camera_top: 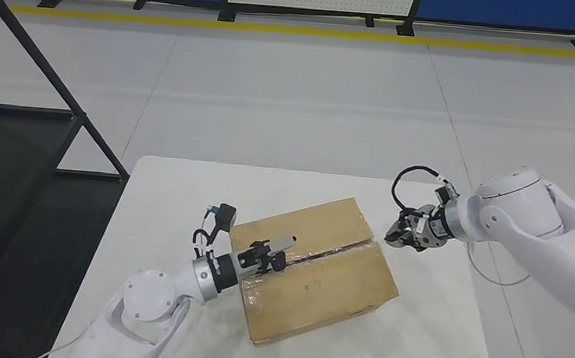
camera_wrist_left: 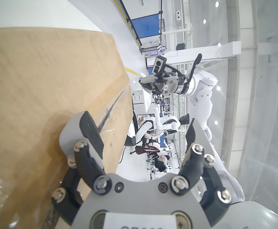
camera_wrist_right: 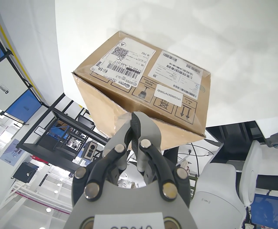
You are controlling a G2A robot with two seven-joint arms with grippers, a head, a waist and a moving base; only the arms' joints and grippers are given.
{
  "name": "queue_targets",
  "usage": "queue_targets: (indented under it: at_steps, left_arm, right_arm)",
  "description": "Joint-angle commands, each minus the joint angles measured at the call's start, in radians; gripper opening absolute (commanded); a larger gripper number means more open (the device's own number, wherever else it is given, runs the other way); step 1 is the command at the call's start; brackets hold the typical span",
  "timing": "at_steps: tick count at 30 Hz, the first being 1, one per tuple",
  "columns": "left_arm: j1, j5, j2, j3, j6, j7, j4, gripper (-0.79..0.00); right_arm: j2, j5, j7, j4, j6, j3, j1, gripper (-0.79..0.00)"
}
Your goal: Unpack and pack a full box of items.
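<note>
On the white table [camera_top: 427, 329] a closed cardboard box [camera_top: 320, 282] sits askew, well in from every table edge, with a taped seam along its top. Over the box's top by one end of that seam, the left gripper [camera_top: 267, 255] has its fingers spread wide, holding nothing. Just beside the box's opposite, labelled end, the right gripper [camera_wrist_right: 133, 121] has its fingers pressed together on nothing.

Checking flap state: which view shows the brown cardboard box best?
Top view: the whole brown cardboard box sits on the white table, flaps closed, taped seam running along its top. Left wrist view is a close slice of that top and seam. Right wrist view shows its side with white labels and one end face.
</note>
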Motion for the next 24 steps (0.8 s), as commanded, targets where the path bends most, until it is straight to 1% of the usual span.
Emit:
queue_targets:
  at_steps: [1,2,4,6,10,11,12,14,19,21,23,24]
  left_arm:
    - [0.003,0.001,0.0,-0.002,-0.001,-0.001,-0.002,0.0]
    - [0.005,0.001,0.0,-0.003,-0.001,-0.001,-0.004,0.0]
    - [0.008,0.002,0.0,-0.005,-0.001,-0.002,-0.006,0.0]
    - [0.011,0.003,0.001,-0.007,-0.001,-0.003,-0.009,0.0]
    - [0.016,0.003,0.001,-0.01,0.001,-0.006,-0.013,0.0]
    - [0.017,0.004,0.001,-0.011,0.001,-0.008,-0.014,0.0]
    - [0.017,0.003,0.001,-0.012,0.0,-0.009,-0.015,0.0]
    - [0.019,0.005,0.001,-0.013,-0.002,-0.008,-0.017,0.0]
    - [0.021,0.008,0.0,-0.012,-0.002,-0.012,-0.021,0.0]
    - [0.022,0.009,0.0,-0.012,-0.002,-0.012,-0.022,0.0]
    - [0.023,0.01,0.0,-0.012,-0.002,-0.011,-0.023,0.0]
    - [0.023,0.01,0.0,-0.012,-0.002,-0.011,-0.023,0.0]
  right_arm:
    - [-0.008,0.001,0.005,0.013,0.0,-0.006,0.005,-0.742]
    - [-0.011,0.0,0.006,0.021,0.0,-0.007,0.006,-0.594]
    - [-0.019,-0.004,0.01,0.036,0.0,-0.007,0.007,-0.48]
    - [-0.026,-0.008,0.013,0.051,0.0,-0.007,0.005,-0.44]
    - [-0.037,-0.014,0.023,0.073,0.0,-0.007,0.004,-0.32]
    - [-0.038,-0.016,0.026,0.078,0.0,-0.007,0.004,-0.302]
    - [-0.04,-0.017,0.029,0.082,0.0,-0.007,0.004,-0.311]
    - [-0.042,-0.02,0.033,0.088,0.0,-0.007,0.004,-0.286]
    - [-0.043,-0.025,0.031,0.09,0.0,0.002,0.011,-0.271]
    - [-0.043,-0.026,0.029,0.089,0.0,0.01,0.01,-0.283]
    - [-0.043,-0.031,0.027,0.088,0.0,0.018,0.007,-0.277]
    - [-0.042,-0.031,0.027,0.086,0.0,0.022,0.005,-0.259]
